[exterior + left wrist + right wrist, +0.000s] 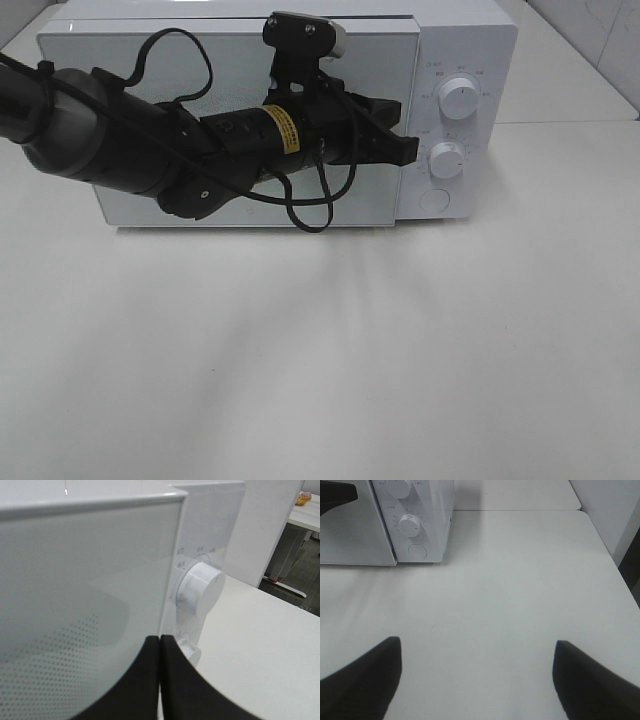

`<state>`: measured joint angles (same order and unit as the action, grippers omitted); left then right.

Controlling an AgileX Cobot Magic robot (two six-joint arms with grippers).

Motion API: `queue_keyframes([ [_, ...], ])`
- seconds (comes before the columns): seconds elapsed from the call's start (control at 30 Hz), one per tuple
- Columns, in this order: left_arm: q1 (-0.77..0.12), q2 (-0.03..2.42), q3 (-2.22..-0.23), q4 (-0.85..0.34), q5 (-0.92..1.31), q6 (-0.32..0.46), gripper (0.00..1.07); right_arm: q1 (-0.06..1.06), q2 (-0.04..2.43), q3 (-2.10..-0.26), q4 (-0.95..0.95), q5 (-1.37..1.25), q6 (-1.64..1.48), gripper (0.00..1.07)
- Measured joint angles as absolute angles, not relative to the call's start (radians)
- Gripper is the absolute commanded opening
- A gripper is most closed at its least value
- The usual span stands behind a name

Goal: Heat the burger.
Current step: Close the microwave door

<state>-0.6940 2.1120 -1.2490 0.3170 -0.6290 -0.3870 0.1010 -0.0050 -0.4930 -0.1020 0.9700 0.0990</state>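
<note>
The white surface (320, 380) in front lies broad and bare, and the right wrist view shows its edge off to the right. The right end effector (477, 642) hangs over this stretch with its fingers spread wide, holding nothing. Farther back, the left end effector (405, 145) is pressed fully closed and empty. Its tips sit at the right edge of the microwave (450, 60) door (230, 60), between the upper knob (459, 97) and the lower knob (447, 159); contact cannot be judged. The door is slightly ajar. The burger shows in no view.
</note>
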Motion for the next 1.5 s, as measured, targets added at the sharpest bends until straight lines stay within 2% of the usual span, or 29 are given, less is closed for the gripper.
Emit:
queue_keyframes([
  [0.27, -0.696, 2.114, -1.250, 0.302, -0.630, -0.367, 0.00, 0.101, -0.005, -0.493, -0.102, 0.970, 0.099, 0.74],
  [0.4, -0.701, 2.115, -1.250, 0.233, -0.630, -0.325, 0.00, 0.101, -0.005, -0.493, -0.102, 0.970, 0.099, 0.74],
  [0.6, -0.703, 2.115, -1.250, 0.205, -0.629, -0.303, 0.00, 0.101, -0.005, -0.493, -0.102, 0.970, 0.099, 0.74],
  [1.37, -0.673, 2.129, -1.258, 0.187, -0.628, -0.279, 0.00, 0.101, -0.005, -0.493, -0.103, 0.970, 0.099, 0.74],
  [1.5, -0.668, 2.129, -1.255, 0.188, -0.630, -0.294, 0.00, 0.101, -0.005, -0.493, -0.102, 0.970, 0.099, 0.74],
])
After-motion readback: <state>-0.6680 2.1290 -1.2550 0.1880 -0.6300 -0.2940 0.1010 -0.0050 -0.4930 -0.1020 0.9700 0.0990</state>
